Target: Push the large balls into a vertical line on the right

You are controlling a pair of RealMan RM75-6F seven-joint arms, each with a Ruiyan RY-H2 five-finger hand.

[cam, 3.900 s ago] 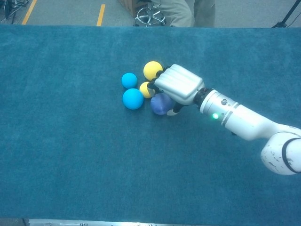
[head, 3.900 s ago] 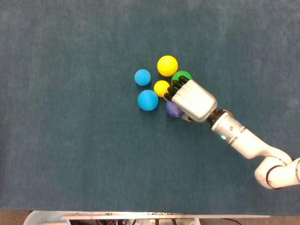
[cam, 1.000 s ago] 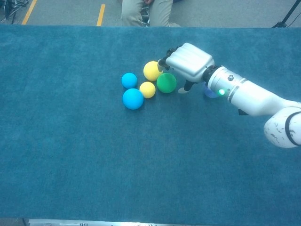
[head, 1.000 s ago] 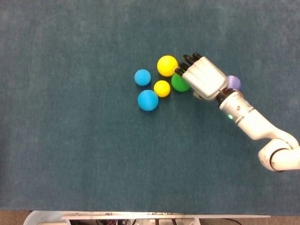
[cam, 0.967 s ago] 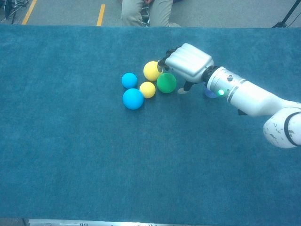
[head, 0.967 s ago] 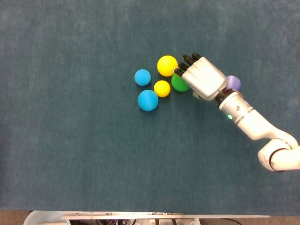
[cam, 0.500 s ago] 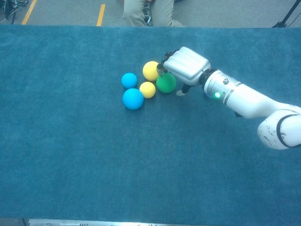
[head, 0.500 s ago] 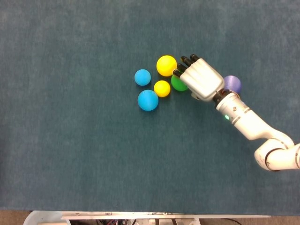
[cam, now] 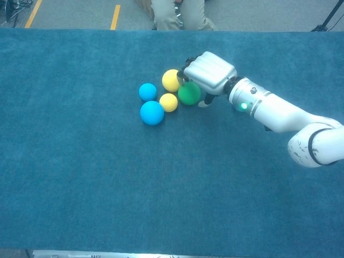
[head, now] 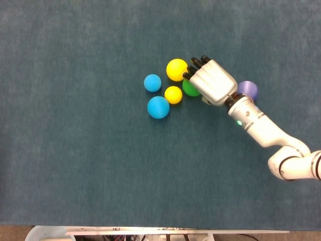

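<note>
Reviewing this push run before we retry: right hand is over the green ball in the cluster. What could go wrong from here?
1. The right hand covers the green ball, whose neighbours, the large yellow ball and small yellow ball, sit tight beside it; a sweep could scatter them.
2. The purple ball lies right by the forearm; pulling back might knock it away.

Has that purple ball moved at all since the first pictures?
Yes. The purple ball now lies right of the green ball in the head view, beyond the right hand; earlier it sat below the green ball, by the small yellow ball.
</note>
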